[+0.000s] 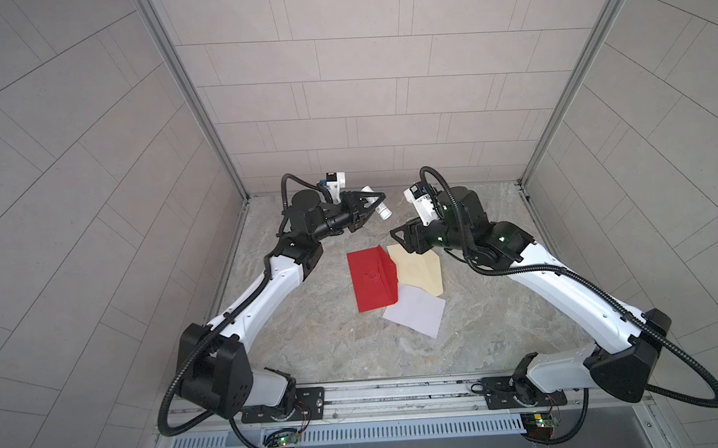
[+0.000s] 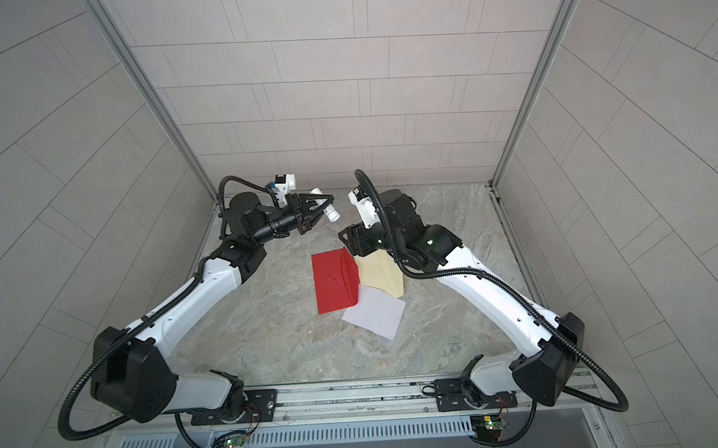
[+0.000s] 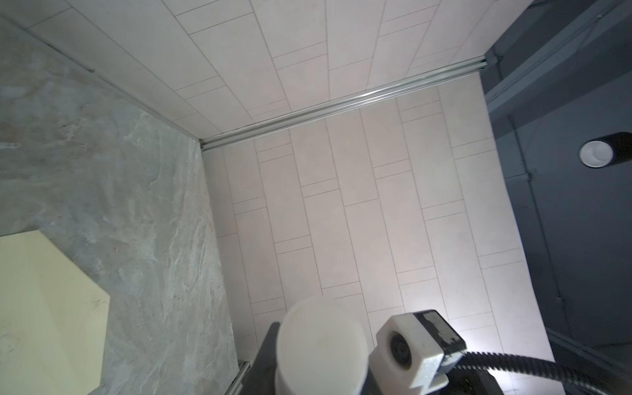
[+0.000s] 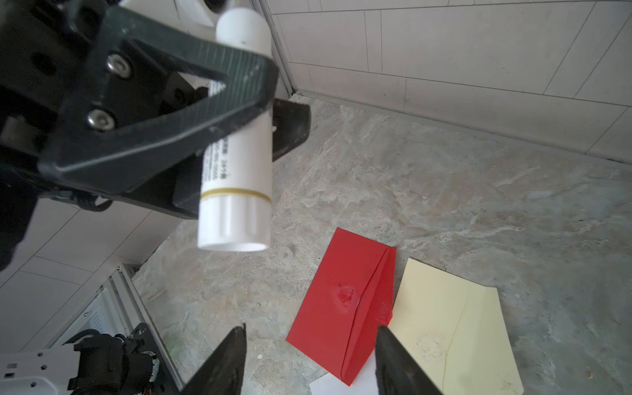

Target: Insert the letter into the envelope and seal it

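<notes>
Left gripper [image 1: 374,203] is clamped across the middle of the glue stick [image 1: 384,211], both off the table [image 1: 312,343]. In the right wrist view its fingers [image 4: 236,85] pinch the tube [image 4: 236,205] from both sides, capped end down.

Right gripper [image 4: 309,342]: jaws apart, nothing between them. It hangs off the table, with the red envelope [image 4: 335,307] seen through the gap. In both top views it sits at 4 o'clock of the left gripper, close but apart, tips pointing to 9 o'clock.

Papers, mid-table:
- Red envelope [image 1: 370,282] is at 6 o'clock of the left gripper. Its flap along the 3 o'clock edge is half raised, and there is a rough spot on the body near the flap tip.
- Cream envelope [image 1: 420,272] lies just beside red at 3 o'clock, flap open flat. The edges meet or overlap; can't tell which is on top. The right gripper [image 1: 399,240] covers part of its 12 o'clock edge in both top views.
- Letter [image 1: 415,314], a white sheet, lies flat on the table at 5 o'clock of red, outside both envelopes.

In the way:
- Red's 5 o'clock corner lies on top of the letter's 11 o'clock corner; the right wrist view shows white [image 4: 325,386] under red.
- Cream's 6 o'clock edge touches or overlaps the letter's 12 o'clock edge; layering unclear.

The left wrist view shows the stick's end [image 3: 321,342], a corner of cream [image 3: 44,307], bare table and tiled walls.
</notes>
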### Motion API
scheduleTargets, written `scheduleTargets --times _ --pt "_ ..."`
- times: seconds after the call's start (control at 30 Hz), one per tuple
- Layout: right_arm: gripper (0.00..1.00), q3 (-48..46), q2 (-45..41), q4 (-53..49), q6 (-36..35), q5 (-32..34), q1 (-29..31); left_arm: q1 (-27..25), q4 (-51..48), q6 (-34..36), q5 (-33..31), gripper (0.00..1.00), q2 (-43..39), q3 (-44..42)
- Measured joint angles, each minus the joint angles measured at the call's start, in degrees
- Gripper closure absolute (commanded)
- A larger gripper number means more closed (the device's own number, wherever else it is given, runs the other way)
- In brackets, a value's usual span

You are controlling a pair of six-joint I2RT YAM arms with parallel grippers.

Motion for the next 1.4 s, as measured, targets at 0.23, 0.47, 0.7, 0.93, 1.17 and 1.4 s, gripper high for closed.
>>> scheduleTargets --times 0.23,0.47,0.7,0.93,1.17,1.4 --pt "0.41 1.7 2.6 -0.9 -1.7 -1.0 1.3 -1.2 -12.5 2.6 -2.9 1.00 0.0 1.8" --pt "0.58 5.7 5.6 -1.6 -2.6 -2.0 1.9 -1.7 -14.6 3.4 -3.3 1.00 0.0 1.8" --pt "0.82 7.6 7.5 -2.4 -2.9 -1.6 1.8 -2.0 -14.5 3.5 -3.3 1.00 0.0 1.8" --pt "1.00 6.3 7.3 -0.2 0.3 -7.6 -0.9 -1.9 -13.3 4.1 -3.0 1.00 0.0 1.8" --pt "1.00 -10.0 3.0 28.7 20.2 -32.7 -9.1 -0.9 3.6 4.7 2.1 1.00 0.0 -3.0" --pt "1.00 -14.2 -0.8 44.5 30.0 -40.9 -8.5 -0.4 29.7 0.6 11.6 1.00 0.2 -6.1"
